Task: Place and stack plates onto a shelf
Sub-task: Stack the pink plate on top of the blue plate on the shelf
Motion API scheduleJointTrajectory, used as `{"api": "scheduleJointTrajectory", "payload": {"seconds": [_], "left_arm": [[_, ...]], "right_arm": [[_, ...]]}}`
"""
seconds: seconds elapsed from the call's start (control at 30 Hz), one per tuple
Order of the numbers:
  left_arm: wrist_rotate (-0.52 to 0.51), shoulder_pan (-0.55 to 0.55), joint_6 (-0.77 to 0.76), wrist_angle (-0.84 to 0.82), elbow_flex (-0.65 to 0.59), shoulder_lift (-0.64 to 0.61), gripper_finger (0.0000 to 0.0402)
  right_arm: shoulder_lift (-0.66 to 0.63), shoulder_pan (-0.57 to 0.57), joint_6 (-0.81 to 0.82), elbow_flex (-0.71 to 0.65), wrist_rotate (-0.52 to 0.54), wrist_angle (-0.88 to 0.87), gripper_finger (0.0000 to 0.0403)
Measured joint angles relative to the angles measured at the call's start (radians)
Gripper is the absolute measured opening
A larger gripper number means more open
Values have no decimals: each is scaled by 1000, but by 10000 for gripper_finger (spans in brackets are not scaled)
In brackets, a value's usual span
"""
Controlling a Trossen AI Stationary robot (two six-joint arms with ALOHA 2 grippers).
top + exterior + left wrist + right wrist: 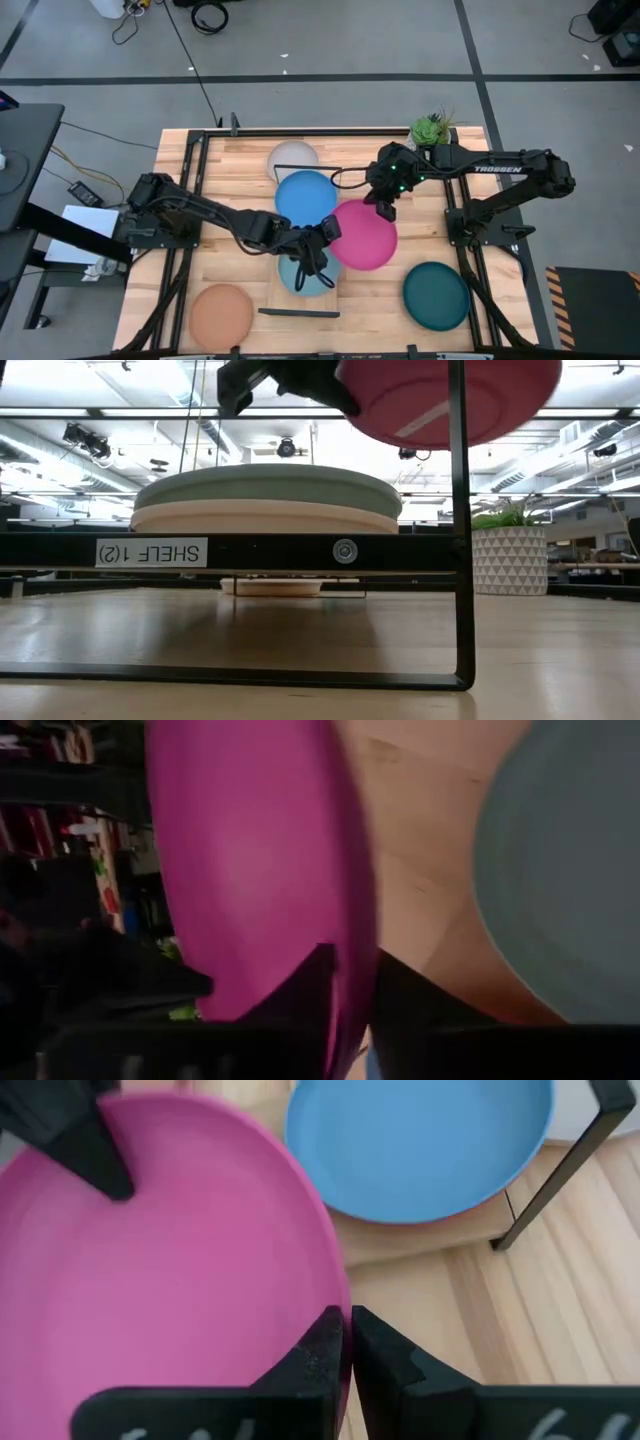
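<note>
Clearly, "SHELF 1(2)" label point(151, 552) mirrored on the shelf point(300, 552) frame.

Both pincers, left point(326, 232) and right point(385, 207), grip the magenta plate point(364, 236) above the shelf point(300, 245).

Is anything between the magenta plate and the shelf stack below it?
Nothing visible. Both hands, left hand and right hand, grip the magenta plate, lifted above the light teal plate on the shelf.

Robotics lab or workshop: grey concrete floor point(330, 40) with taped lines, loose cables point(205, 15), exposed ceiling ducts and strip lights point(120, 435), wooden test table point(225, 165) on metal frame, label "SHELF 1(2)" point(150, 552)
</note>
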Motion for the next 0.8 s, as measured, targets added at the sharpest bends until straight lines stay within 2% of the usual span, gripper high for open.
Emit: {"api": "scheduleJointTrajectory", "payload": {"seconds": [0.07,0.2,0.3,0.43,0.6,0.7,0.8], "left_arm": [[0,-3,-6,3,2,-1,30],[-3,-14,-17,-13,0,-1,30],[-4,-19,-83,-26,0,-2,34],[-1,-22,-285,-156,0,-24,45],[51,21,-662,-420,0,-49,39],[-16,49,-819,-507,-1,-48,38],[-64,67,-846,-519,-1,-44,38]], "right_arm": [[0,0,-8,0,1,12,40],[-7,0,-25,2,-2,94,67],[-18,-12,-46,54,14,64,94],[-60,-23,-55,161,103,-28,124],[-154,20,-50,198,200,-40,137],[-198,60,-48,198,243,-46,136],[-221,101,-37,198,273,-47,136]]}}
